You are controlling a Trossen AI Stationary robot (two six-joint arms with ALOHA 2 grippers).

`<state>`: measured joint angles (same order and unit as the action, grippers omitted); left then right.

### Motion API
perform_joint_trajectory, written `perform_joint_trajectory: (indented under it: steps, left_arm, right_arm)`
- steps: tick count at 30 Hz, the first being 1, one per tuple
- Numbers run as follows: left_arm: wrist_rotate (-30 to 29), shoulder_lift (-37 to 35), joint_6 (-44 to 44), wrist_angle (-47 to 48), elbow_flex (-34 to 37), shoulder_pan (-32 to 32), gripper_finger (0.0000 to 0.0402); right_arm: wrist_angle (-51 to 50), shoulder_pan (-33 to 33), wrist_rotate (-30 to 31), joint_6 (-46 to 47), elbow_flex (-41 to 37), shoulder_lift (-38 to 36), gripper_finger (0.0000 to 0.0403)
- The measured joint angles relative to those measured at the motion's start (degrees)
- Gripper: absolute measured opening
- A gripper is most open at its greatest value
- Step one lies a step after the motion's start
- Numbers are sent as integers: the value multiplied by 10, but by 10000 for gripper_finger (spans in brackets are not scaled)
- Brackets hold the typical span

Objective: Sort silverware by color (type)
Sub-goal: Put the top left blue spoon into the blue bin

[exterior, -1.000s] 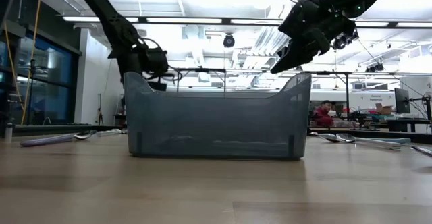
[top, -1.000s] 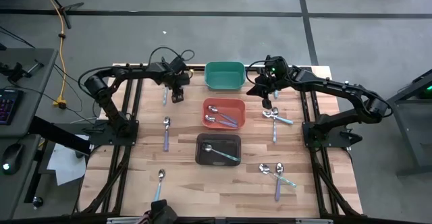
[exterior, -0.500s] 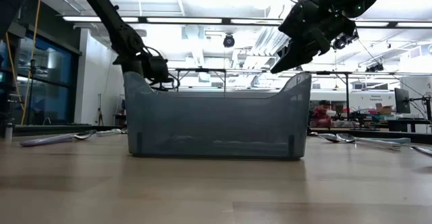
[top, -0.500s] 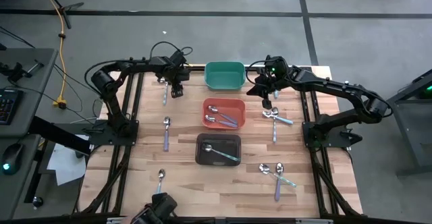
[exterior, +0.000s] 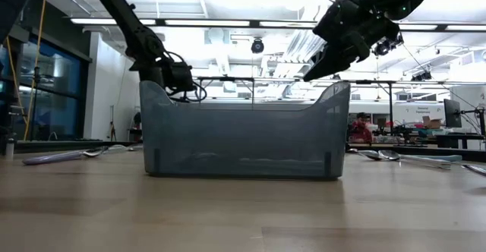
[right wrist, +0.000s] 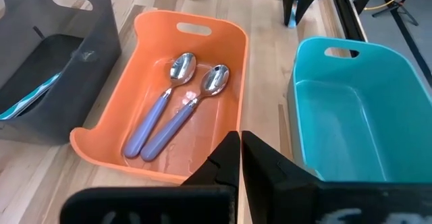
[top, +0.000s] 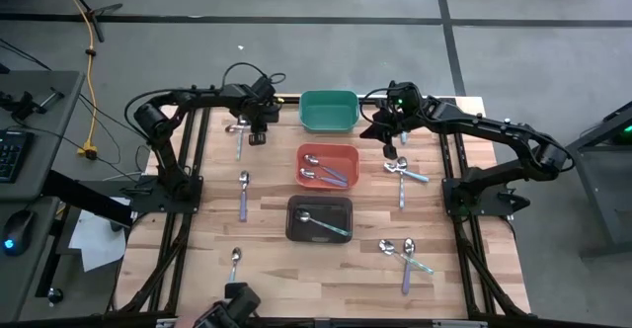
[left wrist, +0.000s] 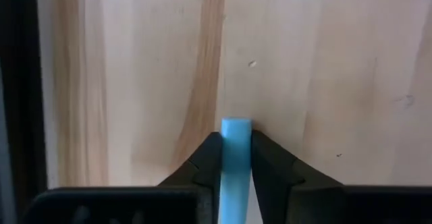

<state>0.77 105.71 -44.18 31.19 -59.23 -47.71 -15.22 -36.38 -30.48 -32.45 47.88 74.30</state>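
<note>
Where the table [top: 197, 269] begins on its left side, we see three spoons lying loose: one with a pale handle near the front edge [top: 234, 266], a lavender one [top: 243, 196] farther back, and a light blue spoon [top: 238, 137] farthest back, which the left gripper [top: 257, 135] pinches by its handle; in the left wrist view the blue handle [left wrist: 235, 166] sits squeezed between the two dark fingers [left wrist: 206, 163] over bare wood. Moving to the middle, we find three bins in a row from far to near: the teal bin [top: 328, 112], which looks empty, the orange bin [top: 328, 165] holding two lavender spoons [right wrist: 172, 106], and the black bin [top: 319, 217] holding one teal-handled spoon [top: 323, 223]. Just right of the teal bin, the right gripper [top: 389, 146] hangs above the table with its fingers pressed together on nothing. Near it lie two crossed spoons [top: 403, 175], and farther toward the front right we see another pair [top: 406, 254] on the wood.
</note>
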Motion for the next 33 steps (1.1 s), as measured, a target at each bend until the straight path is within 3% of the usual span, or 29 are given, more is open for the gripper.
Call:
perform_joint_trajectory:
  steps: [9, 17, 23, 33]
  left_arm:
    - [-41, -9, -12, 13, -24, 21, 42]
    - [-35, -84, 29, 14, -45, 24, 42]
    - [35, -144, 129, -14, -59, 42, 42]
    - [159, -162, 268, -191, -110, 101, 42]
  right_arm:
    - [6, 0, 0, 2, 0, 0, 0]
    - [7, 0, 0, 5, 0, 0, 0]
    - [7, 0, 11, 5, 0, -2, 0]
    - [-33, 0, 49, 5, 0, -75, 0]
